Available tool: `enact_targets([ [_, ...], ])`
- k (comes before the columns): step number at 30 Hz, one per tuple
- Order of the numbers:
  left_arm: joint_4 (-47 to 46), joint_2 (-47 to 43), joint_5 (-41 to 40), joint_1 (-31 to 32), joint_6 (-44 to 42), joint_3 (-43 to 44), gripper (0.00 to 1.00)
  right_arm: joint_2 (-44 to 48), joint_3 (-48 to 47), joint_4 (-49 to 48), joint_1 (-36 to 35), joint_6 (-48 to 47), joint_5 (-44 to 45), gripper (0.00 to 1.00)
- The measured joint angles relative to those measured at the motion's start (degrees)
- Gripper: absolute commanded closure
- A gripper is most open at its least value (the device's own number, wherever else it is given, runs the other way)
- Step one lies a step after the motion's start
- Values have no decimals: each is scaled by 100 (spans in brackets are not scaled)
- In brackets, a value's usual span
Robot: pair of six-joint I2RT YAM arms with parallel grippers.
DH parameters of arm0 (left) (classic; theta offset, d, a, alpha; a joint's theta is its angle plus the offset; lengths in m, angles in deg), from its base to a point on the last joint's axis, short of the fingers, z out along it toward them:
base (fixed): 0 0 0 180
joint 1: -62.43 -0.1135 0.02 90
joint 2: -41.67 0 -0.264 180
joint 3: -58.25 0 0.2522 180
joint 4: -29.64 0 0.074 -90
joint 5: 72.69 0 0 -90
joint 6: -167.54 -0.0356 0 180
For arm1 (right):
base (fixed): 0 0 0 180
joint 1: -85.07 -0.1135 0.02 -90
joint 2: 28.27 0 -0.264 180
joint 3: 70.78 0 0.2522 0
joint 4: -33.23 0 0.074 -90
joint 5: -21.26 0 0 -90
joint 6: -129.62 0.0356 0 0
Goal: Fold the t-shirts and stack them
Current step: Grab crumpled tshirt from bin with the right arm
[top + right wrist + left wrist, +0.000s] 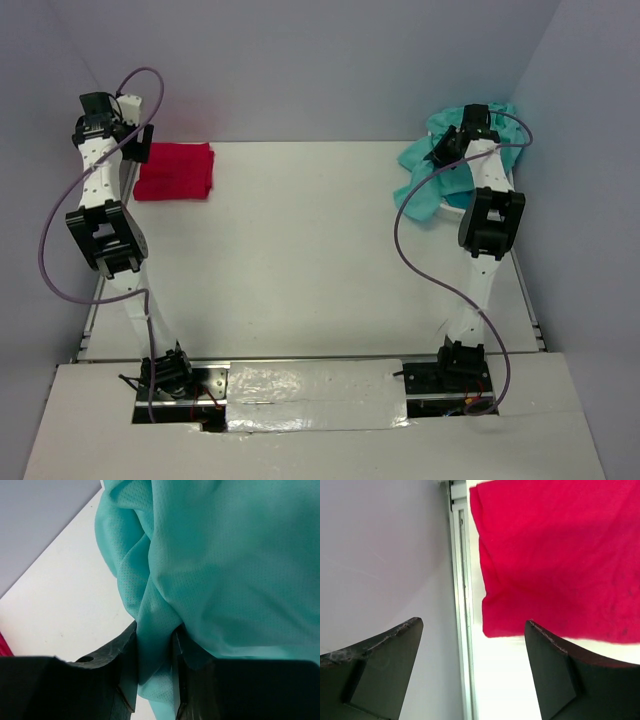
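The right claw (154, 650) is pinching the mint-teal shirt (230, 555) at the desk's (320, 260) far-right corner; the left claw (472, 627) is hanging wide open beside the red shirt (560, 555).

Red shirt (175, 171) folded flat, far-left table corner. Mint-teal shirt (425, 187) crumpled in a heap, far right.

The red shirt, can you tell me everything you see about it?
The red shirt is crimson, soft-looking cloth, folded into a neat rectangle. It lies flat on the white table in the far left corner. The left gripper is open by its left edge, holding nothing. Only the table visibly touches it.
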Motion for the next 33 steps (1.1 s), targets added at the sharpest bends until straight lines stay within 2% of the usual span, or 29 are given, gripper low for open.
enact_targets([
  [1, 39, -79, 63, 0, -42, 0, 1, 44, 72, -28, 0, -17, 37, 74],
  [3, 120, -164, 144, 26, -103, 7, 1, 160, 236, -72, 0, -74, 127, 72],
  [4, 149, -177, 173, 39, -107, 11, 1, 232, 323, -79, -2, -131, 177, 68],
  [5, 190, -177, 195, 50, -109, 17, 1, 321, 446, -79, -4, -197, 254, 60],
  [7, 293, -177, 234, 83, -114, 17, 1, 496, 627, -7, -2, -299, 396, 58],
  [9, 378, -177, 278, 146, -114, 17, 1, 575, 654, 11, 15, -380, 483, 61],
  [13, 389, -177, 330, 297, -114, 17, 1, 597, 525, 50, 87, -468, 577, 50],
  [15, 389, -177, 365, 367, -114, 17, 1, 597, 450, 94, 127, -498, 590, 55],
  [16, 389, -177, 380, 396, -114, 15, 1, 597, 426, 92, 142, -522, 595, 65],
  [18, 382, -177, 400, 433, -114, 0, 1, 597, 420, 83, 168, -549, 595, 74],
  [19, 372, -179, 402, 439, -114, -28, 1, 597, 420, 90, 177, -546, 597, 86],
  [21, 365, -179, 400, 435, -114, -96, 1, 595, 424, 103, 179, -564, 614, 100],
  [29, 393, -179, 455, 422, -74, -221, 1, 754, 546, 94, 177, -660, 804, 100],
  [33, 422, -210, 621, 422, -13, -221, 1, 1558, 1056, 94, 125, -841, 1108, 100],
])
